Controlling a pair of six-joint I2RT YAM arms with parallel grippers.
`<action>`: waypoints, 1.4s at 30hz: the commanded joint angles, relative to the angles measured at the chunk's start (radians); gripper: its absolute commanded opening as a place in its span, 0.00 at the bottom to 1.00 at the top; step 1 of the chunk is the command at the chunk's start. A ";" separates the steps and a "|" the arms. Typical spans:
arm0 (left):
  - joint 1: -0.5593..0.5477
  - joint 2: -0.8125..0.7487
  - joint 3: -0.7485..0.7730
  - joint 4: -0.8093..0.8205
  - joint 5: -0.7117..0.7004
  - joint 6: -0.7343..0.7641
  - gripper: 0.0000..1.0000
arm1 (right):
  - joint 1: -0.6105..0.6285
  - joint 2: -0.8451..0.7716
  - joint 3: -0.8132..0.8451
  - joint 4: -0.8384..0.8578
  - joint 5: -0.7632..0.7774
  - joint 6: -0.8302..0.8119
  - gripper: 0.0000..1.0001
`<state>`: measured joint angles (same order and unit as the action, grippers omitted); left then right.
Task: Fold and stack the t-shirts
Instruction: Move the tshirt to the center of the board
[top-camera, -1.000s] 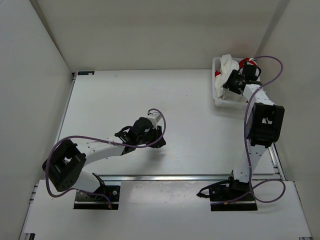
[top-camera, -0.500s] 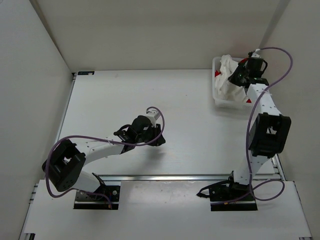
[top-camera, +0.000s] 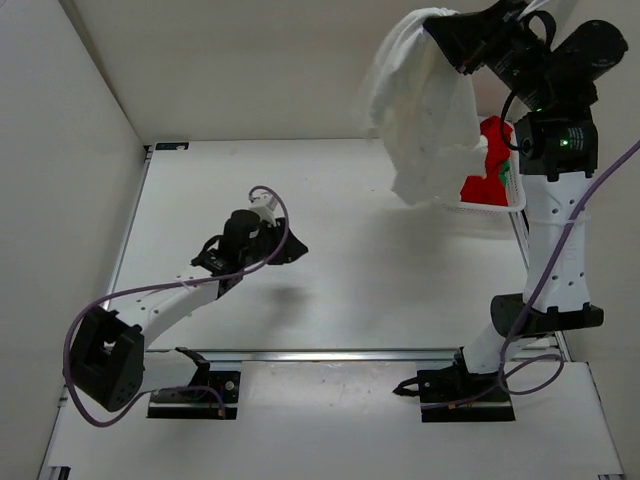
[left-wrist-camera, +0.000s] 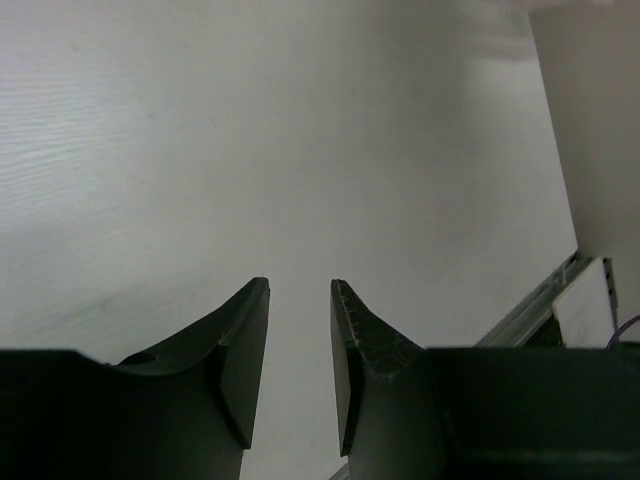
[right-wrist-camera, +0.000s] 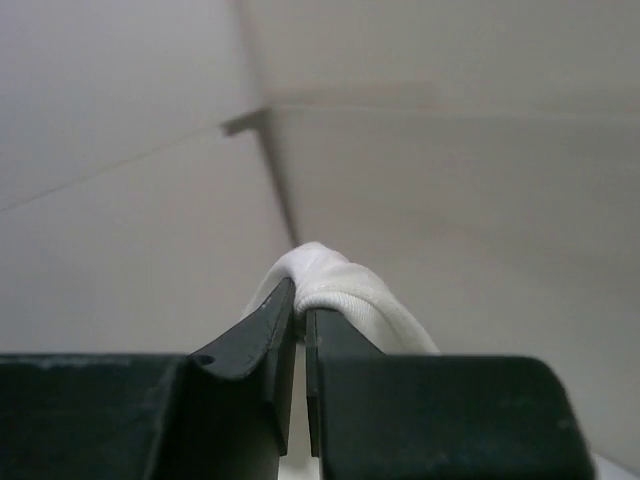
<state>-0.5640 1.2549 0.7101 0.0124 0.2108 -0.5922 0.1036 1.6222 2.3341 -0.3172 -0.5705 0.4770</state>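
The right gripper is pinching a bunched fold of the white t-shirt between its two fingers, which are sitting almost together with the cloth bulging out just past their tips. In the overhead view this gripper is holding the white t-shirt high above the table's far right corner, the fabric hanging down loose and rumpled. Its lowest folds are showing in front of the white mesh basket. The red t-shirt is lying crumpled inside that basket, with an edge of the green t-shirt showing beside it.

The left gripper is hovering over bare table with its jaws parted and nothing between them. From overhead, the left gripper is reaching over the middle of the table, well apart from the basket.
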 joint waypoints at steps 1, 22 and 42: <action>0.143 -0.093 -0.029 -0.012 0.061 -0.034 0.42 | -0.042 -0.030 -0.022 0.288 -0.267 0.208 0.00; 0.230 -0.161 -0.164 -0.063 -0.091 -0.083 0.47 | -0.383 -0.259 -1.593 0.724 -0.361 0.257 0.16; 0.122 0.299 0.023 0.063 -0.174 -0.096 0.56 | 0.298 -0.410 -1.518 0.003 0.690 -0.103 0.42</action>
<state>-0.4316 1.5383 0.6983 0.0471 0.0360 -0.6952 0.3889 1.2282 0.8509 -0.2481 -0.0631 0.3859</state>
